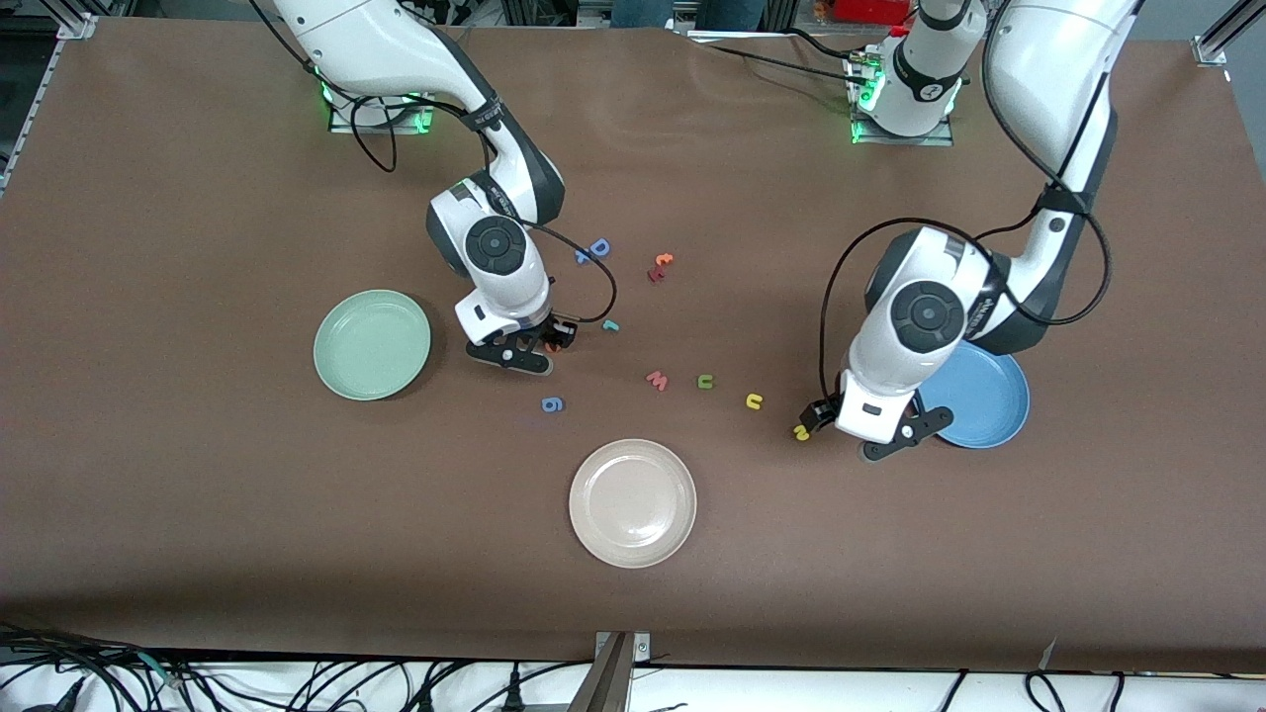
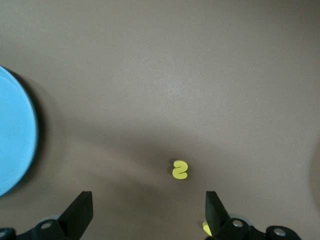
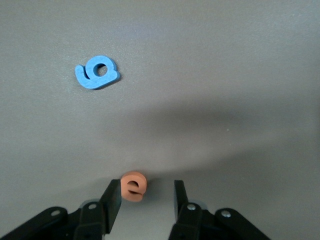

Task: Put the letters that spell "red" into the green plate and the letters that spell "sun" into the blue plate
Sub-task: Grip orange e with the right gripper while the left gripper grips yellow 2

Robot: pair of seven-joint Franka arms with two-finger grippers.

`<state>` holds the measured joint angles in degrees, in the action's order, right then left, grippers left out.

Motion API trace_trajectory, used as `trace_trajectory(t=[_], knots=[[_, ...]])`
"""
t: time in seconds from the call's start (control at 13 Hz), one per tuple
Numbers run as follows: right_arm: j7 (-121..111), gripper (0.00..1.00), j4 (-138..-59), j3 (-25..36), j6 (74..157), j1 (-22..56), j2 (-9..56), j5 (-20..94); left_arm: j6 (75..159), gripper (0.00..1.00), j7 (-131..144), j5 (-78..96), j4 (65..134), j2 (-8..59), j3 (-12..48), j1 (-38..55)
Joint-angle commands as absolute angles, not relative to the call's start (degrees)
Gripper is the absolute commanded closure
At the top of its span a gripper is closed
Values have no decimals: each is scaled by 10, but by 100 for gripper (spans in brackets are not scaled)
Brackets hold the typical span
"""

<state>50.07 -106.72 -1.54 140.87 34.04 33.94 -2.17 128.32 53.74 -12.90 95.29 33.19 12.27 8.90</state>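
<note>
Front view shows our left gripper [image 1: 813,419] with jaws spread wide, high beside the blue plate [image 1: 989,400], the yellow "s" [image 2: 180,169] just ahead, uncentred; closing down there could nudge it away. Our right gripper [image 3: 144,199], near the green plate [image 1: 372,344], has half-narrowed jaws: the orange "e" [image 3: 133,186] touches one finger only and may tip or slip.

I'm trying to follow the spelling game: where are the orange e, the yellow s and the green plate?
orange e [image 3: 133,186]: right wrist view, on its round body.
yellow s [image 2: 180,169]: left wrist view, on its middle.
green plate [image 1: 372,343]: front view, on its bare centre.
</note>
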Motion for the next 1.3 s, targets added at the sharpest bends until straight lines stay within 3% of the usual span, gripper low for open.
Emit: trace_trajectory(t=[0.0,0.23,1.0,1.23], knots=[[515,49,-1075,-12,1440,350,344,-32,1317,2,578,-150,941,356,114,104],[543,49,-1075,-12,1458,353,349,-33,1371,2,584,-149,943,388,105,109],[541,50,-1075,-11,1458,355,362,-33,1407,4,595,-145,943,434,72,142],[539,81,-1074,-11,1458,355,362,-33,1418,4,595,-145,945,440,65,144]])
